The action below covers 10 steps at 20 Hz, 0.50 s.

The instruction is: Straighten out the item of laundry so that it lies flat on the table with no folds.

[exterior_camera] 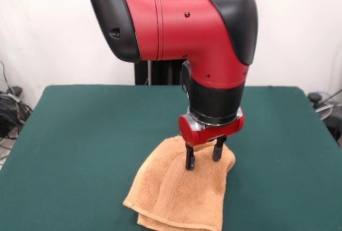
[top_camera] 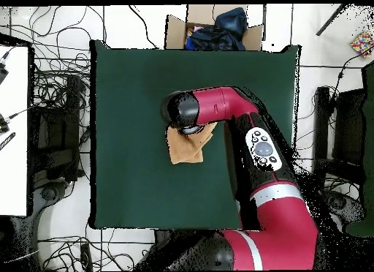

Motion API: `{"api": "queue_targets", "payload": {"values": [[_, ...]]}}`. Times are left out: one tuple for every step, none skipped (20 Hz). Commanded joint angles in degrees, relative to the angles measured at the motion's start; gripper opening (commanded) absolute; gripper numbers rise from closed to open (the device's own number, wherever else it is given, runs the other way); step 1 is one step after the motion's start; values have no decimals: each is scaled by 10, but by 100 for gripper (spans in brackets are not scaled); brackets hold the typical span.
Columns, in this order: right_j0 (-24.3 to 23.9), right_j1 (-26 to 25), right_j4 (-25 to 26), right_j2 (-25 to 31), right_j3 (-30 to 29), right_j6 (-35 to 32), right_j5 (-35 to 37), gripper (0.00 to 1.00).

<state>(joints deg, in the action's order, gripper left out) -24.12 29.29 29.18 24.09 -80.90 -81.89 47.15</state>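
The table point(exterior_camera: 80, 135), a wide dark green surface, fills most of the front view and carries only one thing. The red and black arm point(exterior_camera: 181, 22) comes down from the far side and hangs over the table's near middle, hiding much of what is below it in the overhead view. The towel point(exterior_camera: 181, 193), orange-tan terry cloth, lies on the table at the near edge of the front view, a little right of centre; it is folded over on itself, with doubled layers showing at its near left corner and a woven band running along its length. The gripper point(exterior_camera: 204, 157) stands over the towel's far end with its two dark fingers parted and their tips over the cloth; whether they already touch it cannot be told, and nothing is clamped between them. Judging from this, the risk lies in the pinch: if the fingers close through both layers, lifting would carry the fold along rather than open it. A shallow bite on the thick pile could also slip free mid-drag, and pulling toward the near side might slide the cloth off the table's edge.
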Motion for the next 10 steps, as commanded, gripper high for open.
{"api": "queue_targets", "payload": {"values": [[-3,8,-20,-15,-56,-46,16,100],[-3,8,-21,-15,-55,-47,16,100],[-2,8,-21,-15,-55,-48,16,100],[-2,7,-22,-15,-52,-50,18,100],[0,6,-24,-15,-48,-53,19,100],[1,6,-26,-15,-44,-56,21,100],[1,10,-31,-14,-43,-59,25,100],[2,13,-35,-13,-42,-61,29,100],[0,19,-41,-11,-44,-62,32,100],[-1,27,-46,-10,-49,-61,36,100]]}}
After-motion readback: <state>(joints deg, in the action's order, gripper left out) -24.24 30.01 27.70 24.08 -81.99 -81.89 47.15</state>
